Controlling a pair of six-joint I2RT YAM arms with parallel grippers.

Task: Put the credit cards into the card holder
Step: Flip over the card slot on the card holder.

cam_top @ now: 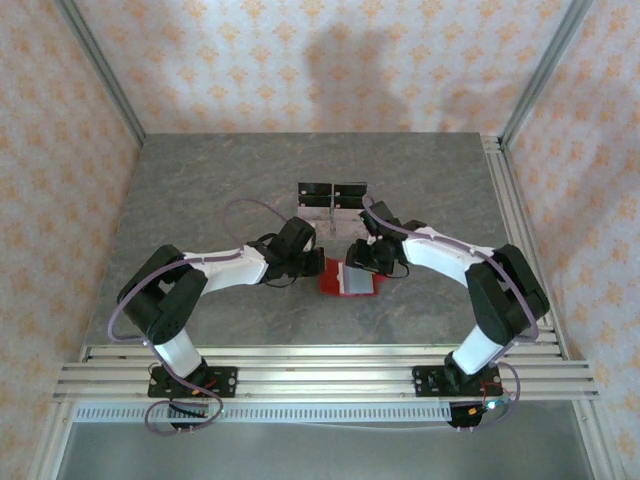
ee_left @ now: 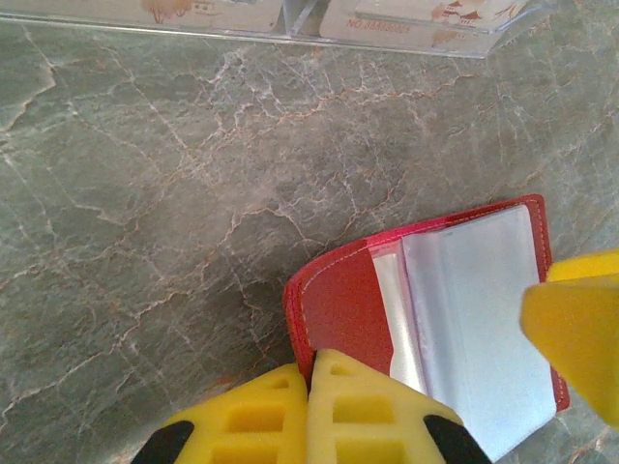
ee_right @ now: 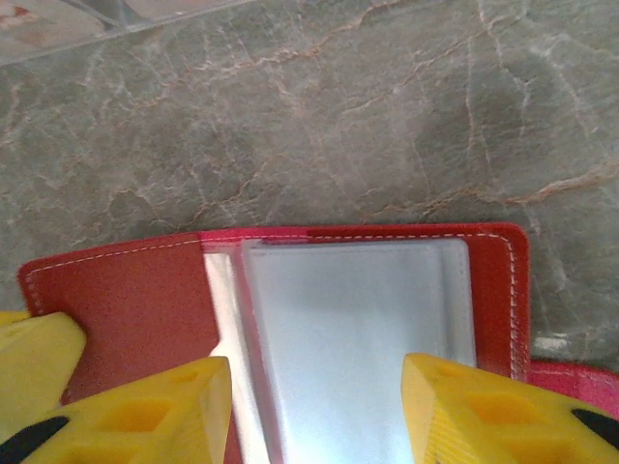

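The card holder is a red wallet lying spread open on the grey table between both arms. My left gripper is shut on the edge of its left flap and stands at the wallet's left side. Pale grey-blue plastic card sleeves lie over the wallet's right half, against the pale inner pocket. My right gripper straddles these sleeves, one yellow finger at each long edge. From above it sits at the wallet's right, over the plastic sleeves.
A clear plastic stand with black blocks stands just behind the wallet; its edge shows at the top of the left wrist view. Bare marbled table surrounds the arms. An aluminium rail runs along the near edge.
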